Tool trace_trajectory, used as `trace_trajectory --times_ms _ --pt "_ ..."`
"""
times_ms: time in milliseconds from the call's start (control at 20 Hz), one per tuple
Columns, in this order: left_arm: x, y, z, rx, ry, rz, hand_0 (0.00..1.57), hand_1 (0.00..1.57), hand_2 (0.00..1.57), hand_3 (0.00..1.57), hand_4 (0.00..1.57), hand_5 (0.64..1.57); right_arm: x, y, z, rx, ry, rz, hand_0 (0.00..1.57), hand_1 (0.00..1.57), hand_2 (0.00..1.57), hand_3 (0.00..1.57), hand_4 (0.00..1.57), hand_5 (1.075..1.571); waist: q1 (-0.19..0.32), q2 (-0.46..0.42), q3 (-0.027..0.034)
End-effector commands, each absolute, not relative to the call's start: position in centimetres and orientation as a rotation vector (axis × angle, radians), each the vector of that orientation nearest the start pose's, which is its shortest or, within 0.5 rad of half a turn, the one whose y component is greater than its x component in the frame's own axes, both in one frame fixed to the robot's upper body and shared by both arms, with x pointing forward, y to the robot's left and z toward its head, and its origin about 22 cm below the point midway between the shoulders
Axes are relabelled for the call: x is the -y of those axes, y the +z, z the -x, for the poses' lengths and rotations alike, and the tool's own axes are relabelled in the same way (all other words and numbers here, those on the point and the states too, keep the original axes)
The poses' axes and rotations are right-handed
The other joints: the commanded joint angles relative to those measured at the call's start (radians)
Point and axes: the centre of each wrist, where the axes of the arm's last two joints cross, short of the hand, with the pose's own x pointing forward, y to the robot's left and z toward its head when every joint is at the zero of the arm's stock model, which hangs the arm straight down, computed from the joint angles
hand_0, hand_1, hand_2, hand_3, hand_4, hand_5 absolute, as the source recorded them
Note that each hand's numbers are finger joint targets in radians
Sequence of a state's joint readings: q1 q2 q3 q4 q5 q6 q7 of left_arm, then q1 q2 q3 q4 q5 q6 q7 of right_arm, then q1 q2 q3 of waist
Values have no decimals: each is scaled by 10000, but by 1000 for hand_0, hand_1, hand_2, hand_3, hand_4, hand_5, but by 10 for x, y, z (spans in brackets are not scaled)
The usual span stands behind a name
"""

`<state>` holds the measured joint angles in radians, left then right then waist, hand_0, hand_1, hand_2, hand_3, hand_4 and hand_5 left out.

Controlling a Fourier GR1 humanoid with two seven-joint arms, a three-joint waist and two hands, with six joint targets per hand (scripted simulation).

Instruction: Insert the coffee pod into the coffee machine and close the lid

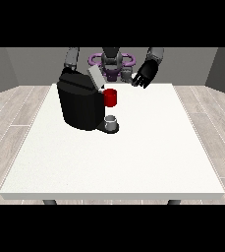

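Raised above the far edge of the white table [148,162], the hand at the view's right [143,77] hangs with its fingers relaxed and pointing down, holding nothing. Its partner at the view's left does not show; that arm drops behind the black coffee machine [79,106], so whether that hand is open or closed cannot be told.

The machine stands on the left half of the table, its grey lid [96,78] tilted up and back, open. A red thing at the machine [111,97] sits just under the lid's hinge end. Below it, on the machine's drip base, stands a small grey thing [112,119]; it may be the coffee pod, but I cannot tell for certain. It looks short and squat, upright, its long axis vertical and its top facing the ceiling.

With the lid open and nothing in hand, the work appears to be at its start: reach and pick up. To do that well, the free hand would need to come down over the grey thing from above and to the side, clear of the red thing and the raised lid, and close around its sides so it keeps upright for the trip to the slot.
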<state>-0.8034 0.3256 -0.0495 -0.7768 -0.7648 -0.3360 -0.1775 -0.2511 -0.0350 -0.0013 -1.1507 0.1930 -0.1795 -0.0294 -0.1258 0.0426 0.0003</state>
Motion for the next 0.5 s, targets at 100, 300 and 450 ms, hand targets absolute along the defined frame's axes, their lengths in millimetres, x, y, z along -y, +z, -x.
trace_trajectory --times_ms 100,300,450 --pt "-244 145 -437 14149 -12693 -5064 1340 1340 1372 1351 562 1571 214 -5 -320 14980 1243 2143 0 0 0 0 0 1571 -358 268 -2" --pt "-234 185 -449 14488 -11527 -4993 956 956 1160 1358 517 1571 200 -11 -314 15637 1815 1786 0 0 0 0 0 1571 -795 596 -1" --pt "-225 191 -452 14235 -11196 -5016 1202 1202 1240 1256 491 1571 196 -6 -311 15552 1780 2149 0 0 0 0 0 1571 -1188 306 -3"
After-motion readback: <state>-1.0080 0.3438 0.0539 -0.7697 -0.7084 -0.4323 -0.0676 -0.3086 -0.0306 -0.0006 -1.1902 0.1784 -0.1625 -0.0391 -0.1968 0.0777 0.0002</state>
